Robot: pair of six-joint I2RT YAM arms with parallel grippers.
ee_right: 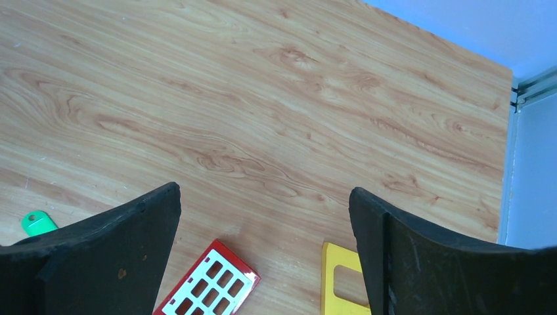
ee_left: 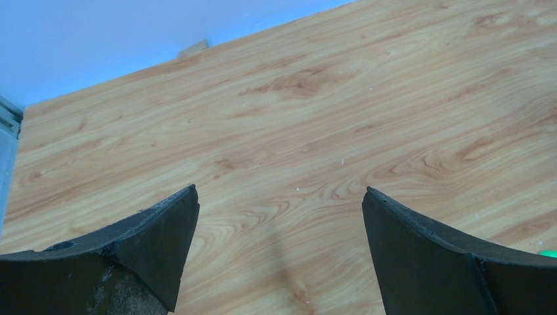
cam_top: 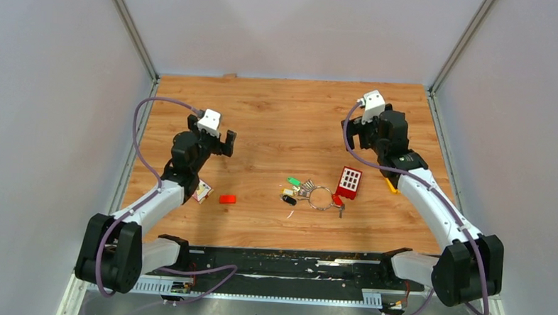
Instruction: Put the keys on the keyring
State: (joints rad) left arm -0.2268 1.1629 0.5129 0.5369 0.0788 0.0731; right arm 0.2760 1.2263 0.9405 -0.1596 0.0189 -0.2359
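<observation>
**Both arms raised, nothing picked up: approach step**

Left gripper (ee_left: 280, 195): jaws wide, only bare table (ee_left: 315, 98) between them. Right gripper (ee_right: 264, 193): jaws wide, also empty.

The keys (cam_top: 299, 190) lie in a loose cluster touching the keyring (cam_top: 320, 198), on the table between the two arms and nearer the right one. They sit outside both jaw gaps. From the right jaws, one green-headed key (ee_right: 38, 222) shows just outside the left finger. The red block with white squares (ee_right: 209, 285) is below the gap, and the yellow piece (ee_right: 341, 279) is against the right finger. Too small to tell whether any key is already threaded.

Judgement: the task is barely begun. The next move calls for one arm to come down and pin the thin ring while the other singles out one key from the pile. Thin, flat metal is likely to slip.
</observation>
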